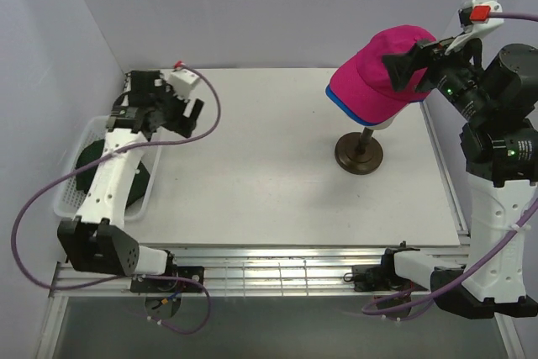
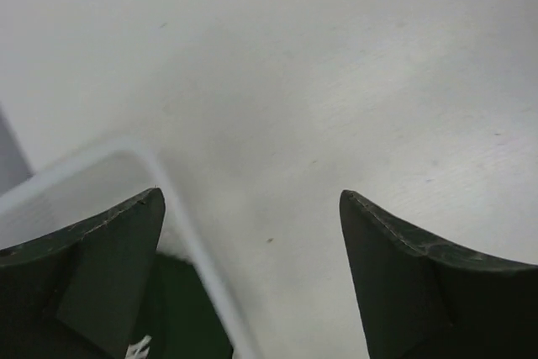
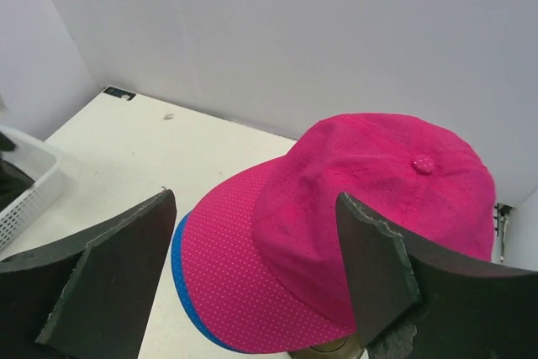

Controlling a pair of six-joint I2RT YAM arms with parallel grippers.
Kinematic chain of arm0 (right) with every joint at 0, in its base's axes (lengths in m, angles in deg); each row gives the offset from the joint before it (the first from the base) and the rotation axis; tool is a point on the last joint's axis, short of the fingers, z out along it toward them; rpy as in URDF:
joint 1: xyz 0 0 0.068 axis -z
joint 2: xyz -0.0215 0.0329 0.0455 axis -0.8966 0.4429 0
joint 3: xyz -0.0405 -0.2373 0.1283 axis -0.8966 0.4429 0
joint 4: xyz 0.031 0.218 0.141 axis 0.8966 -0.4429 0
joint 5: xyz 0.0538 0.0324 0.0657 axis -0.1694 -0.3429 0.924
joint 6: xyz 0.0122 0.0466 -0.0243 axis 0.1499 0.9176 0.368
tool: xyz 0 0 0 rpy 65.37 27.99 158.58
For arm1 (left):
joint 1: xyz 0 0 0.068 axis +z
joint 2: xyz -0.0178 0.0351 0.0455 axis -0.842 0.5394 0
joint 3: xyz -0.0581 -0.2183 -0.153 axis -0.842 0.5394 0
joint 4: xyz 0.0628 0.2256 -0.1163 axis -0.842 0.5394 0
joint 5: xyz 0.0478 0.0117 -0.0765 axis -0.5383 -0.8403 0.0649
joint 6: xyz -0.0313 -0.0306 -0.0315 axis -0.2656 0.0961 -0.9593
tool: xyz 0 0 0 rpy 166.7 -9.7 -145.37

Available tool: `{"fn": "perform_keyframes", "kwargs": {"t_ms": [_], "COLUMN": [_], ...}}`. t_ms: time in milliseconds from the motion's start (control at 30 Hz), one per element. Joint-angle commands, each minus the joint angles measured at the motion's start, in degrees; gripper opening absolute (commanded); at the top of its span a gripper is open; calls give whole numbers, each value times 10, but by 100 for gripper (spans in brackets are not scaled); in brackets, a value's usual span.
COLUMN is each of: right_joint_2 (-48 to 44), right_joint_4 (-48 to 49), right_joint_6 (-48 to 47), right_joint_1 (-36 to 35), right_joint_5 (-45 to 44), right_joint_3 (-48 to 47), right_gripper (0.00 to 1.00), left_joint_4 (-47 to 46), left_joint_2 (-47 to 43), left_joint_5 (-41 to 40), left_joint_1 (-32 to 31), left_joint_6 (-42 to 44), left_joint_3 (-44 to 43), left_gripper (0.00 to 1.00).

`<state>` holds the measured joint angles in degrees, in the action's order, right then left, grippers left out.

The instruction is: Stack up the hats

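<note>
**Ann:** Pink cap point(image 1: 382, 73) on top, crown up, brim pointing left, over the far right of the table point(image 1: 252, 174)!

**Ben:** And a blue cap point(image 1: 334, 102) sits right beneath it. Only a thin blue edge peeks out under the pink brim, and it is sharpest from the right wrist.

**Ann:** The pair ride on a stand with a dark round base point(image 1: 360, 154) planted on the table. Whatever the caps rest on is only partly hidden by the fabric.

**Ben:** The right pincer point(image 1: 409, 66) is level with the pink crown, on its right side. Its fingers are spread wide and grip nothing. From its own camera the cap fills the gap beyond the tips.

**Ann:** Is it touching the fabric? I can't tell from up here.

**Ben:** Swing left: a dark green cap point(image 1: 139, 181) lies in the white basket point(image 1: 71, 208) at the table's left edge, largely covered by the left arm. The left wrist catches a white mark on the green.

**Ann:** The left pincer point(image 1: 183, 117) hangs over bare table just beside the basket's far corner, jaws apart and empty.
</note>
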<state>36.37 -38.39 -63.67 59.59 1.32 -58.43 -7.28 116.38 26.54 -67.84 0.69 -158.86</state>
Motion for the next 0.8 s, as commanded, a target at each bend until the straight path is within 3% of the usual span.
{"fn": "perform_keyframes", "kwargs": {"t_ms": [0,33,100,133,233,333,533,633,767], "right_joint_2": [7,9,13,13,8,4,0,-1,-5], "right_joint_4": [-11,-11,-13,-13,-9,-7,-12,-12,-5], "right_joint_6": [-16,-16,-17,-18,-22,-22,-22,-22,-22], "right_joint_1": [-26,-33,-40,-42,-52,-56,-59,-60,-62], "right_joint_5": [-15,-15,-21,-24,-36,-44,-66,-71,-79], "right_joint_3": [-21,-21,-17,-14,5,13,10,16,24], "right_gripper": [81,81,80,80,79,79,79,79,78], "left_joint_4": [67,66,61,59,42,34,-6,-14,-2], "left_joint_2": [-73,-74,-59,-47,18,77,101,107,124], "left_joint_5": [-30,-27,4,15,41,83,117,114,115], "left_joint_1": [98,180,256,325,426,483,494,494,494], "left_joint_6": [42,51,75,77,66,46,44,41,42], "left_joint_3": [28,32,34,29,5,-12,28,21,21], "left_gripper": [96,96,95,95,89,84,80,66,40]}}
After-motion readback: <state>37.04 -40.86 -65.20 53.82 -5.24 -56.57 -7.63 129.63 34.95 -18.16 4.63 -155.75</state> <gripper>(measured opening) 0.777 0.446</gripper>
